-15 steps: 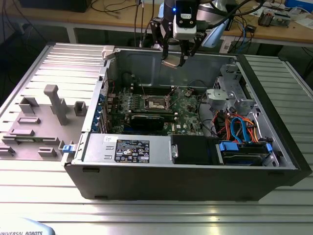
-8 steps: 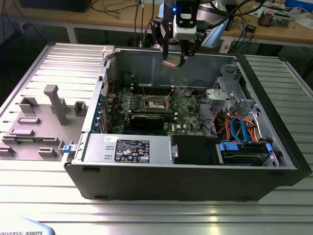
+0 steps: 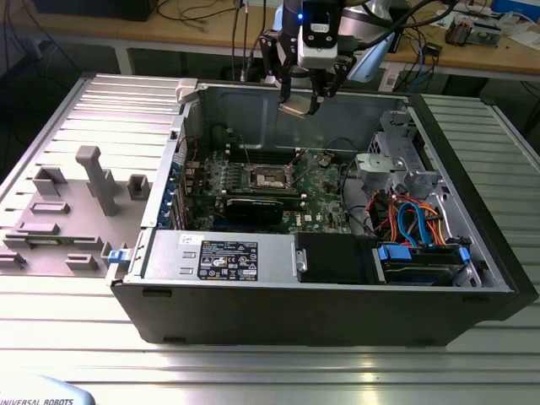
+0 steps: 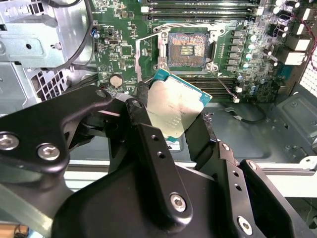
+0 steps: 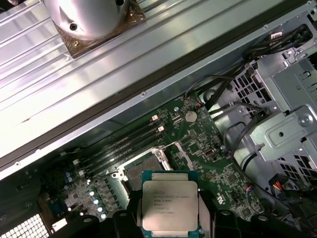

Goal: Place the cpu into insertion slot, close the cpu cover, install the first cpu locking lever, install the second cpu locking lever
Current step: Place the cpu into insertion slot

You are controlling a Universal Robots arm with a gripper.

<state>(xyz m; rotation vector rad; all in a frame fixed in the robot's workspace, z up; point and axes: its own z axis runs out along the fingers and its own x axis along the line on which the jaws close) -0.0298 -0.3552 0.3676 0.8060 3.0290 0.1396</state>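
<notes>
gripper (image 4: 173, 113) jaws are clamped on the cpu (image 4: 174, 105), fingers (image 4: 142, 99) on two opposite edges, silver top showing in both wrist views. the cpu hangs in the air above the insertion slot (image 4: 187, 49), well apart from it, and looks off to one side of it rather than centred. the slot's pin field is bare, with nothing over it. memory slots (image 4: 200, 6) flank the slot on two sides, and the black card (image 3: 253, 208) lies past one bank.

judgement for seating it well:
- square the chip's edges to the slot's rim
- centre it and keep it level
- come straight down, slow
- no sideways drag across the pins
- open the jaws only once it sits flat inside the rim
</notes>
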